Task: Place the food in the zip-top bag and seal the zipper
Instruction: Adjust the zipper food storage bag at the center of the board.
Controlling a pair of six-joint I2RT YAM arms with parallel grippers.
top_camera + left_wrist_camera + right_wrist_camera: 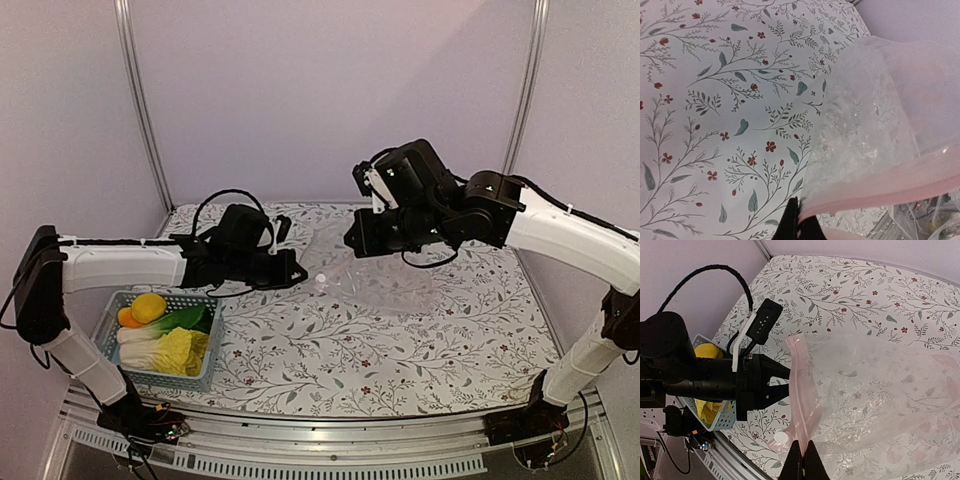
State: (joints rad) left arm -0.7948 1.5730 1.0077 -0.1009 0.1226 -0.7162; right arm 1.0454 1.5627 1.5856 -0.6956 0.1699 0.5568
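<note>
The clear zip-top bag [385, 278] lies crinkled mid-table, its mouth edged by a pink zipper strip [802, 385]. My left gripper [799, 227] is shut on one end of that pink edge. My right gripper [802, 465] is shut on the strip near a small white tab [781, 437]. From above, the left gripper [303, 272] and right gripper [352, 243] face each other across the bag's mouth. The food sits in the basket: a yellow fruit [150, 305], an orange fruit [128, 318], green bok choy [185, 320] and pale napa cabbage [175, 350].
The light-blue slotted basket [212, 345] stands at the near left, beside the left arm's base. A floral cloth [400, 370] covers the table. Metal frame posts [140, 100] rise at the back corners, and a metal rail [330, 440] runs along the near edge.
</note>
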